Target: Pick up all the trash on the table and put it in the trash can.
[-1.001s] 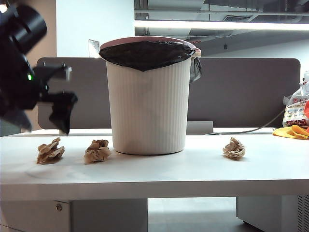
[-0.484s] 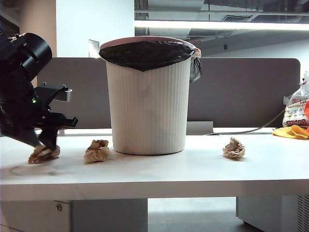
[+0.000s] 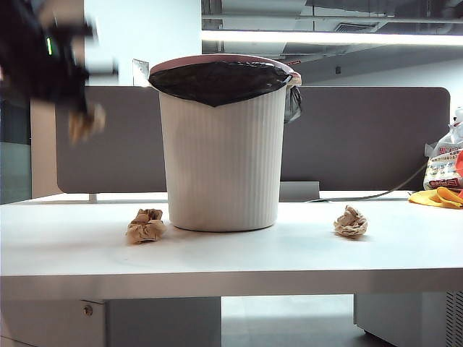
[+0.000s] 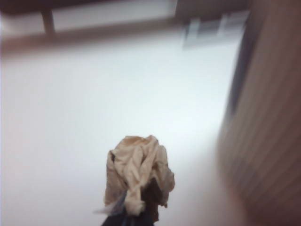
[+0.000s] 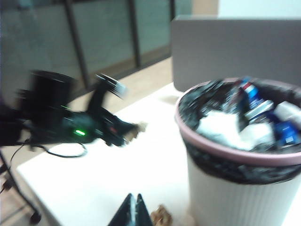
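Three paper balls make up the trash, and one of them (image 3: 87, 123) hangs in the left tool (image 3: 76, 108), whose jaws are clamped tight on it, high above the tabletop (image 3: 239, 260) and off to the left of the trash can (image 3: 223, 144), about level with the upper part of its ribbed wall. The other two lie on the tabletop: one ball (image 3: 145, 225) just left of the can's base, another (image 3: 351, 221) well to its right. The step in hand looks like the carry to the can; the next move calls for bringing the held ball over the pinkish rim (image 5: 221, 150) and only then letting go, since the can already looks well filled. The held ball (image 4: 138, 172) is a lumpy wad with no true front; it hangs slightly elongated, its longer axis running out from the jaws. The right tool (image 5: 134, 207) hovers over the tabletop beside the can, its fingers pressed together and holding nothing.
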Controlling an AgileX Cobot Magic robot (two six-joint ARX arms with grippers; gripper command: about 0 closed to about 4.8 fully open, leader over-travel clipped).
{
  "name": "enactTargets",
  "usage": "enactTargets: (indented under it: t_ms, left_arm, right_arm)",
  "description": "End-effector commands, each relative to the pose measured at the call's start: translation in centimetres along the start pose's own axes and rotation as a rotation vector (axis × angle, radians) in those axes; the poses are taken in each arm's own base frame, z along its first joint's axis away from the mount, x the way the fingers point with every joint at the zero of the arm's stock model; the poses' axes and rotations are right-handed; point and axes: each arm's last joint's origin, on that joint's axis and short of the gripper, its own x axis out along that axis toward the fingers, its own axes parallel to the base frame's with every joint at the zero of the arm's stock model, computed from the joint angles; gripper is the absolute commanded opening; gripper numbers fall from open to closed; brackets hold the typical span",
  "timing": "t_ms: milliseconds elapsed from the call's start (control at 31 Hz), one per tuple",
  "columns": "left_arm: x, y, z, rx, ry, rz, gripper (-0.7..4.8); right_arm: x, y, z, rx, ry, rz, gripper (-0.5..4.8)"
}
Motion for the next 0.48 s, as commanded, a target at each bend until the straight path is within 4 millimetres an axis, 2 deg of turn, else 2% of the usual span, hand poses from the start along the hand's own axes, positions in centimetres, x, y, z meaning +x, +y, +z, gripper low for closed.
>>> enactTargets:
  t_ms: [32,129,258,355,484]
  left_arm:
    - [-3.5,-0.2,4.5,-0.041,-0.177,-0.132,-0.06]
    - [-5.8,-0.8,8.2,-0.086,-0.302,-0.293,-0.06]
    - [-7.2,-2.4,11.7,-0.067,-0.399,-0.464,-0.06]
    - [-6.6,-4.3,12.8,-0.059,-0.406,-0.508,-0.06]
    - [-3.3,-5.8,13.1,-0.056,-0.368,-0.523,-0.06]
  right_arm:
    - [-1.2,-0.6,1.1,0.002,-0.064,-0.034,-0.05]
    - [-1.9,-1.2,1.5,-0.003,-0.09,-0.064,-0.05]
    - [-1.9,-1.3,1.7,-0.008,-0.095,-0.068,-0.05]
    - [-1.9,-1.2,2.5,-0.017,-0.102,-0.064,-0.05]
    - [-2.0,-0.9,4.1,-0.039,-0.13,-0.059,-0.05]
